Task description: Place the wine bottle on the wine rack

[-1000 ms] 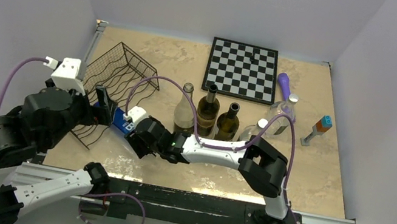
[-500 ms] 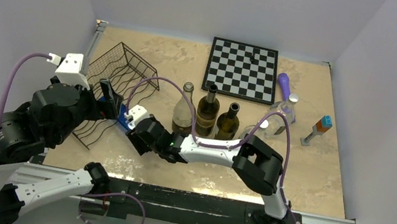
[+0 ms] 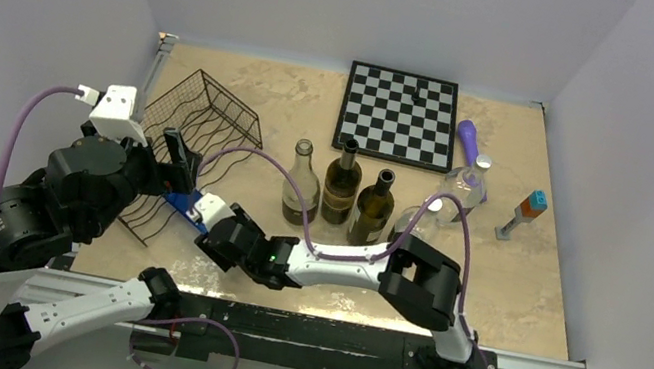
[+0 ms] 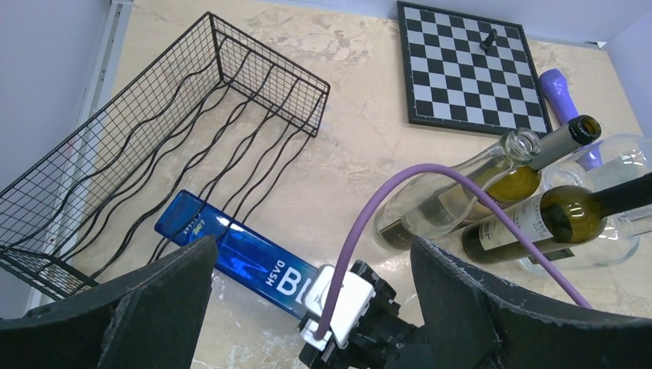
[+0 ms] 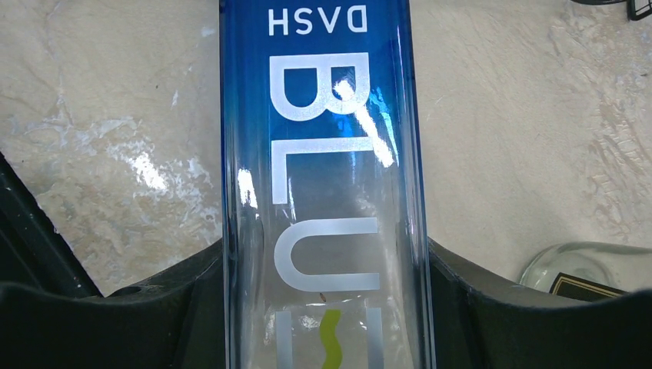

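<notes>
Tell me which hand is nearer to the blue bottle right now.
Right. The right hand is closed on the blue bottle, gripping it from both sides. The left hand is open and apart from it, above the bottle near the open end of the wine rack.

left gripper (image 4: 311,247) wide open, arm folded up on the left. right arm reaches low leftward, right gripper (image 5: 324,257) clamped around the blue bottle (image 5: 323,115).
</notes>
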### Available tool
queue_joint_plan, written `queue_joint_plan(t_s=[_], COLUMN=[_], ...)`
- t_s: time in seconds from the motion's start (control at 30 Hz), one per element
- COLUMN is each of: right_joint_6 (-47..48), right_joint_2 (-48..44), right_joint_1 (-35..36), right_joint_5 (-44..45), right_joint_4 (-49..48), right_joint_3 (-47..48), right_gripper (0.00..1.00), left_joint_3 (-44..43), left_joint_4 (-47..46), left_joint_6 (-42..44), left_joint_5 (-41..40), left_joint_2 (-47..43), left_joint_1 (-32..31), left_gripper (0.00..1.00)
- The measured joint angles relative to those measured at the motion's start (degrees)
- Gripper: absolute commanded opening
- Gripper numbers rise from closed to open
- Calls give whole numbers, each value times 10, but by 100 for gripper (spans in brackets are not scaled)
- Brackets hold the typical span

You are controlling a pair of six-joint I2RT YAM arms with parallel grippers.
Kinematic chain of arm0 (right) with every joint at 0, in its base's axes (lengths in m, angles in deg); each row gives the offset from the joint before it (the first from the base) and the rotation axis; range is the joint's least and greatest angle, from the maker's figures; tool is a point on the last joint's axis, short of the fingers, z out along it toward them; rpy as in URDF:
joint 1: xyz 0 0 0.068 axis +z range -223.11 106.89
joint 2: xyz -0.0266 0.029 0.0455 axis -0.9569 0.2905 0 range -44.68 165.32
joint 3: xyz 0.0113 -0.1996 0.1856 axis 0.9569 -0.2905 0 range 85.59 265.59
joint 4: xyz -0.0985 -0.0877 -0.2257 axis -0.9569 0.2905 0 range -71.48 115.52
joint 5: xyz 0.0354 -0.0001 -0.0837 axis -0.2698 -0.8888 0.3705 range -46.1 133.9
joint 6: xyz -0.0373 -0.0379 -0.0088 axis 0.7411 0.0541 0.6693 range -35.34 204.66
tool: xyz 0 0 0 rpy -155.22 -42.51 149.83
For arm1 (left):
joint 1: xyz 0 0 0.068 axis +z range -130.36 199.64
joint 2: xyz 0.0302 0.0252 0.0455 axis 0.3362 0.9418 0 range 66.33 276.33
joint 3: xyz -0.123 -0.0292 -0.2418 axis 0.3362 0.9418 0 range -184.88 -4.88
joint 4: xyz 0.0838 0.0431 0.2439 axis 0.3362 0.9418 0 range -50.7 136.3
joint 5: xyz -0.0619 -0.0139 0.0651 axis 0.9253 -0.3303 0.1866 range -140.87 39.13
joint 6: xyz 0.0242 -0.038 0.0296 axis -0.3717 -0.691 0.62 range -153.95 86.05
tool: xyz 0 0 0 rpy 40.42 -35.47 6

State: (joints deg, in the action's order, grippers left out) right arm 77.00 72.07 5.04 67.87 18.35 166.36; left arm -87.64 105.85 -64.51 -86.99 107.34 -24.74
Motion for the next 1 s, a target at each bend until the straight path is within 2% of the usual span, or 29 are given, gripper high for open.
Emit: queue_joint_plan(t_s=[0.5,1.0], right_joint_6=[17,-14], right_joint_2=[102,179], right_joint_1=[14,9], right_joint_5=[19,-44], right_joint_4=[-10,56], right_joint_3=[113,265], right_gripper=[0,0], left_joint_3=[0,-4], left_joint_4=[-5,-10], left_joint_6=[14,32], left_joint_5=[14,64], left_joint_2=[0,-19], left_joint_1=[0,0], left_gripper=[99,99])
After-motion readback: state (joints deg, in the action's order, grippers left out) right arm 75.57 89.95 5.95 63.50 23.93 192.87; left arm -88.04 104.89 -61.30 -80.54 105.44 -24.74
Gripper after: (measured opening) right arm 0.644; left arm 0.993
